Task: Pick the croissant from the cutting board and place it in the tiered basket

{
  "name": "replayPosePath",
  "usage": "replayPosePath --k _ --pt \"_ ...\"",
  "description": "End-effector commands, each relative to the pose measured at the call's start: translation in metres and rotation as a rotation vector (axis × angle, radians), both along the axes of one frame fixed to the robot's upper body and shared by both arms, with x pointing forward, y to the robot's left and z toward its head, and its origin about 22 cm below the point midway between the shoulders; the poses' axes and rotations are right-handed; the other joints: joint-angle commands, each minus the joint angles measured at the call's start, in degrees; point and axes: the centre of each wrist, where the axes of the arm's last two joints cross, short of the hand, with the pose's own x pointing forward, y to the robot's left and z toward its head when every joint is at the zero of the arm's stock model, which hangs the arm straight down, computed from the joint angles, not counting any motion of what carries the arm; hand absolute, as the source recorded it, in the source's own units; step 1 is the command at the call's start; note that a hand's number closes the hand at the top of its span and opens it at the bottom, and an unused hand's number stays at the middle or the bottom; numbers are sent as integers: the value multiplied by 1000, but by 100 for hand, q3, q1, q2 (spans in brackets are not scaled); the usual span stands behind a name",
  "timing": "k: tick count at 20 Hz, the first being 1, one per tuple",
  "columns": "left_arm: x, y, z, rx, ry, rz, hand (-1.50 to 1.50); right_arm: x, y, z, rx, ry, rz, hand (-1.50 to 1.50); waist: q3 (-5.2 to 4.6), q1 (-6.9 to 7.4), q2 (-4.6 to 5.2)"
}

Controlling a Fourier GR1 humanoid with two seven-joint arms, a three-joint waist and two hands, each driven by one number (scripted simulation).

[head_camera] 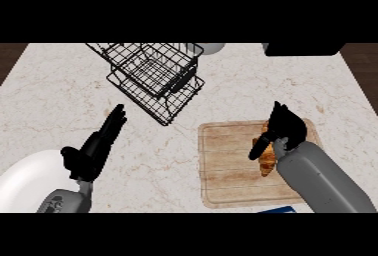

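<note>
Two black hands show over the pale marbled worktop (59,95), each on a grey forearm rising from the lower edge. The right hand (284,127) sits over the wooden cutting board (229,165), low at the right side of the worktop, and it is down on the croissant (269,161), which lies on the board's right half with its length running roughly up and down. The thumb of that hand curls against the pastry's upper left end while the rest of the hand covers part of its top, but the hand looks still open over the croissant; the lower golden part of the pastry and bits of its upper end and left side show clear of the hand and the forearm. I cannot tell whether the croissant has left the board's surface. The left hand (96,147) rests at the left, released, its fingers straight and pointing up and a little right, holding nothing. Just beside its wrist, at the lower left corner, lies a white plate (26,182), partly cut off by the edge. The black wire tiered basket (151,75) stands at the upper middle of the worktop, well apart from the board and both hands. A dark box-like object (303,48) sits at the top right edge, and a pale round thing (210,48) peeps out behind the basket.
</note>
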Motion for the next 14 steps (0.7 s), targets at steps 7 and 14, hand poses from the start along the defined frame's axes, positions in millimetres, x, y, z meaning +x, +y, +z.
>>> replayPosePath --k 7,14 --pt "7 5 0 -15 -15 5 0 -17 5 -10 -34 93 -185 -150 2 58 29" --pt "-3 -4 11 -15 -5 -33 0 -14 -5 -19 19 -88 -136 150 9 129 31"
